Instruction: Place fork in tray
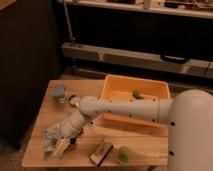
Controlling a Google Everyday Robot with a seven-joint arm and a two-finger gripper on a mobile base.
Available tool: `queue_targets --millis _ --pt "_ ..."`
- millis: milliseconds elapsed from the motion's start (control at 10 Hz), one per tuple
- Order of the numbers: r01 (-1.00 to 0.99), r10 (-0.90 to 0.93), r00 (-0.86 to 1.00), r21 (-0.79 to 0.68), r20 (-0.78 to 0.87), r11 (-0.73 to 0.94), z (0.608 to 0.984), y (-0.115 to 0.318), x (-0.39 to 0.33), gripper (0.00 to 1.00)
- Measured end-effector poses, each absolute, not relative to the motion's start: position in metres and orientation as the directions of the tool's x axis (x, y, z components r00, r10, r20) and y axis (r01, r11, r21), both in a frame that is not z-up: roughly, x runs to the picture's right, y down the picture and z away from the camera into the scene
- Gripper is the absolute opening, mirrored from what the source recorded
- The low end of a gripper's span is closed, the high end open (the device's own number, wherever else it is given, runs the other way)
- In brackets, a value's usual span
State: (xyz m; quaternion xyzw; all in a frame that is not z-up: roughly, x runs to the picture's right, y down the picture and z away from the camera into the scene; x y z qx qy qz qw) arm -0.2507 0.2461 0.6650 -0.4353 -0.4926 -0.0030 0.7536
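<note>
Reaching into lower left of frame, pincer [59, 142] low over wooden surface [145, 145], among pale clutter [50, 136] | pincer state: cannot tell | tray [109, 92] right of centre on surface, well apart from pincer, small green item [136, 94] inside | fork: not made out | green round object [123, 154] bottom centre

Wooden worktop [150, 141]: green round item [123, 154] at lower centre, brown-and-black block [101, 151] just beside it (left side), blue-grey object [60, 93] at centre left.
</note>
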Motion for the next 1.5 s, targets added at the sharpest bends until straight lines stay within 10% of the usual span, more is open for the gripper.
queue_targets --millis 500,1500 --pt "0.422 0.413 0.535 -0.656 0.738 0.626 0.666 0.246 -0.249 0.04" --pt "0.325 0.206 0.612 -0.48 0.764 0.815 0.555 0.11 -0.239 0.0"
